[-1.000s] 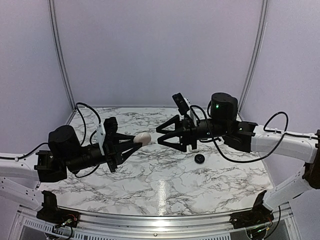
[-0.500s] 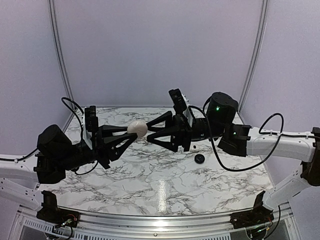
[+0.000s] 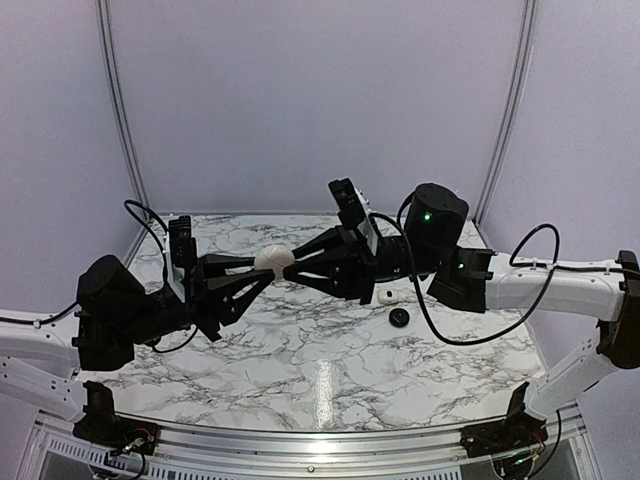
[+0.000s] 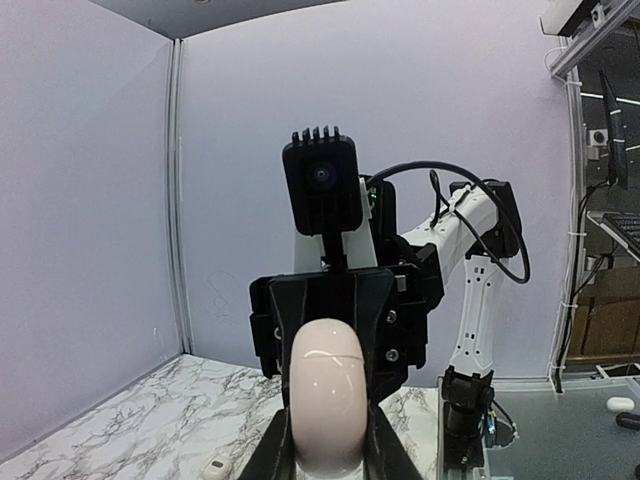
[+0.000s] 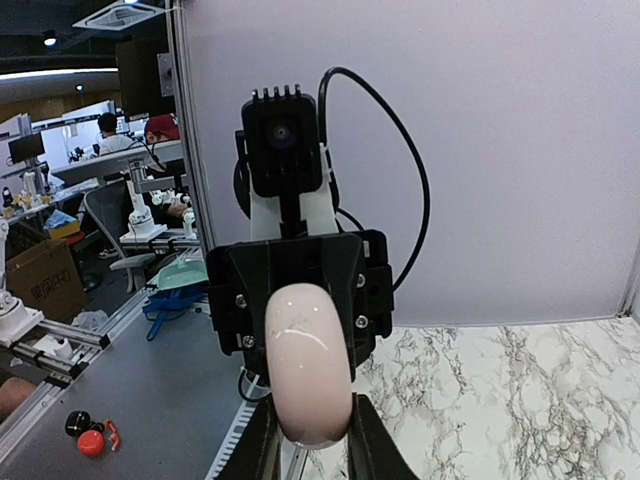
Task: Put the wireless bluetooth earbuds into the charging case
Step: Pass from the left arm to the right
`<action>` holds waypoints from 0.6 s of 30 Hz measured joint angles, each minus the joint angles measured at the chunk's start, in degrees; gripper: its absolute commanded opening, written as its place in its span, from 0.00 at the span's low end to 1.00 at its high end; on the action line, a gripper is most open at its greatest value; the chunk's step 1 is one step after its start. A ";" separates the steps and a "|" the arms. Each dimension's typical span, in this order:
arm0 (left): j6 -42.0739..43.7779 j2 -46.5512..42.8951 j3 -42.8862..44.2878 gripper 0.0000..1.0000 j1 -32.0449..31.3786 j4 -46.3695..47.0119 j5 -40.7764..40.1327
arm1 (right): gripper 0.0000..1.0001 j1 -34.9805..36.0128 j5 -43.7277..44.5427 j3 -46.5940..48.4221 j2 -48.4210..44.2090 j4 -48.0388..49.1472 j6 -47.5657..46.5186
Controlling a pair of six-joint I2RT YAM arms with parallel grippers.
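**Left gripper (image 3: 258, 266) and right gripper (image 3: 292, 264) both pinch the case (image 3: 273, 259)**

Closed on it head-on from opposite sides, they hold the shut cream case above the table (image 3: 320, 375), its long axis upright, equally near to each. A white earbud shows on the table.

Setting: robotics lab, enclosed test cell. Marble-pattern table (image 3: 320, 380) boxed by plain lilac panels (image 3: 320, 100) on aluminium posts (image 3: 116, 100). At the left of the right wrist frame, beyond the panel, an open workroom: people (image 5: 106, 126) at desks, a monitor (image 5: 25, 148), a cardboard box (image 5: 45, 277), a ceiling vent (image 5: 125, 13).
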 measured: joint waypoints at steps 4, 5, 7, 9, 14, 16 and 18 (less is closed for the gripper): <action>-1.53 0.00 -0.61 0.22 -0.02 1.27 -0.37 | 0.04 0.04 -0.55 0.15 0.04 -0.09 -0.35; -1.81 -0.02 -0.83 0.28 -0.02 1.55 -0.50 | 0.03 0.07 -0.61 0.31 0.09 -0.37 -0.37; -2.54 -0.31 -1.49 0.40 0.00 1.84 -0.94 | 0.02 0.09 -0.70 0.31 0.13 -1.05 -0.61; -2.89 -1.14 -2.38 0.50 0.04 1.51 -1.92 | 0.01 0.09 -0.68 0.37 0.13 -1.77 -0.94; -3.52 -4.48 -3.69 0.63 0.55 -1.49 -4.02 | 0.01 0.09 0.00 0.83 0.11 -5.46 -2.40; -3.56 -6.01 -3.58 0.65 0.59 -4.09 -4.87 | 0.01 0.07 0.57 1.11 0.11 -8.09 -3.41; -3.17 -7.17 -2.69 0.65 0.63 -8.70 -5.75 | 0.01 0.07 1.77 1.95 0.13 -12.09 -4.96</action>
